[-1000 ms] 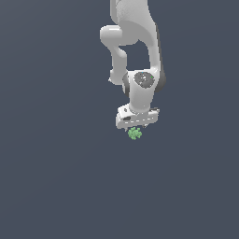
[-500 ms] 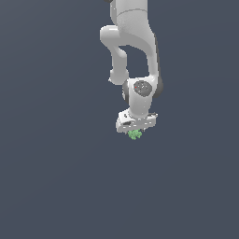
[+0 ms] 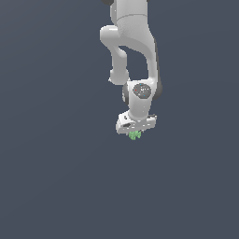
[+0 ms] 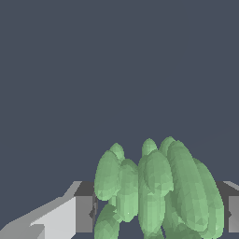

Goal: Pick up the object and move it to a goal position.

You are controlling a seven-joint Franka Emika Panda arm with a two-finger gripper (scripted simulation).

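The object (image 3: 135, 135) is a tiny bright green knobbly cluster, seen in the exterior view just under the white hand of the arm. My gripper (image 3: 135, 134) is shut on it, with most of the cluster tucked between the fingers. In the wrist view the object (image 4: 156, 189) fills the lower middle as a bunch of green lobes, pressed between the two dark finger pads (image 4: 85, 207) on either side. No goal marker shows in either view.
The white arm (image 3: 133, 51) reaches down from above in the exterior view. Around it lies only a flat dark grey-blue surface (image 3: 56, 177).
The hand has sunk slightly over the green object in the exterior view, and the wrist has bent further. The grip has closed on the object.
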